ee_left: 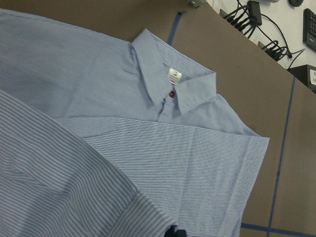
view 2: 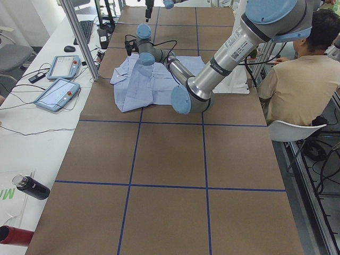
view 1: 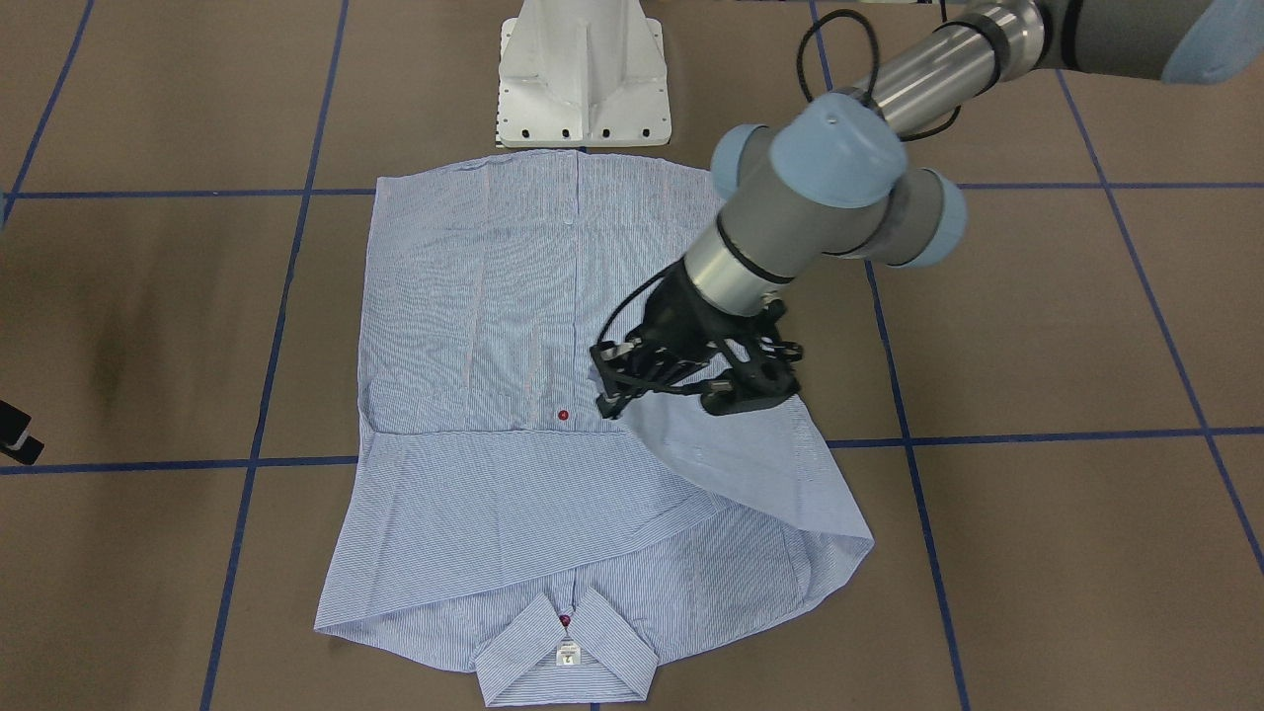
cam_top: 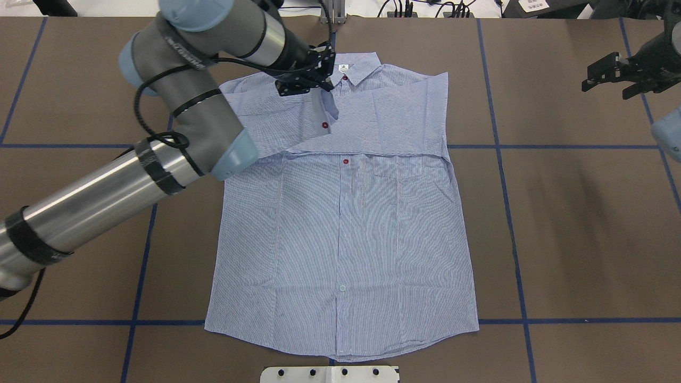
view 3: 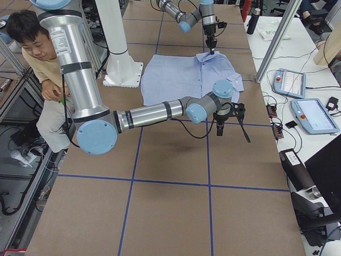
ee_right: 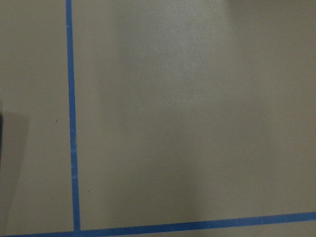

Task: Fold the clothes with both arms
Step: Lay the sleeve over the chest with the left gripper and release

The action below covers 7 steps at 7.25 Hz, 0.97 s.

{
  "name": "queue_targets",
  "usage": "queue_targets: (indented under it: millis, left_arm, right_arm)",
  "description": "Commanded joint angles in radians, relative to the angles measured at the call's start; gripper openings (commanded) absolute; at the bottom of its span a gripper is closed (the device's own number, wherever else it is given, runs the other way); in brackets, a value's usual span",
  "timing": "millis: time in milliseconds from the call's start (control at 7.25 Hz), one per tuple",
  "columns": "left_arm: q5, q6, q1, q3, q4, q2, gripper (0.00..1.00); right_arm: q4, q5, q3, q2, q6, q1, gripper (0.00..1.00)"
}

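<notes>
1. A white pedestal base (view 1: pixel 585 74) stands at the middle of one long edge of a brown bench (view 1: pixel 1066 326).
2. Blue tape lines (view 1: pixel 1037 434) cut the bench top into squares, with lengthwise and crosswise lines passing on either side of the pedestal.
3. A white side table (view 2: pixel 21 133) runs along the bench edge opposite the pedestal.
4. It carries two grey teach pendants (view 2: pixel 57 94) (view 2: pixel 65 66), a mouse (view 2: pixel 69 49), a keyboard (view 2: pixel 86 31) and a black bottle (view 2: pixel 31 187) standing upright.
5. A silver post (view 2: pixel 78 37) rises at that same opposite edge.
6. A person in a beige shirt (view 2: pixel 295 90) sits on a white chair (view 2: pixel 295 131) near the pedestal, off the bench.
</notes>
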State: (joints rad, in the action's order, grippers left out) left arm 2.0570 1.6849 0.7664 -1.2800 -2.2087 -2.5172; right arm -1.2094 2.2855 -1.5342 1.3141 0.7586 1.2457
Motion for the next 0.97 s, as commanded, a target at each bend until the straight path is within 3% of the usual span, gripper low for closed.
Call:
queue_targets:
  millis: [0, 827]
  left_arm:
    - [-0.102, 0.042, -0.083, 0.111, 0.007, -0.121, 0.00]
    - [-0.169, 0.056, -0.142, 0.136, -0.017, -0.141, 0.00]
  right_arm:
    - [0.001, -0.001, 0.002, 0.011, -0.004, 0.006, 1.00]
    - [0.002, -0.003, 0.000, 0.019, -0.001, 0.006, 1.00]
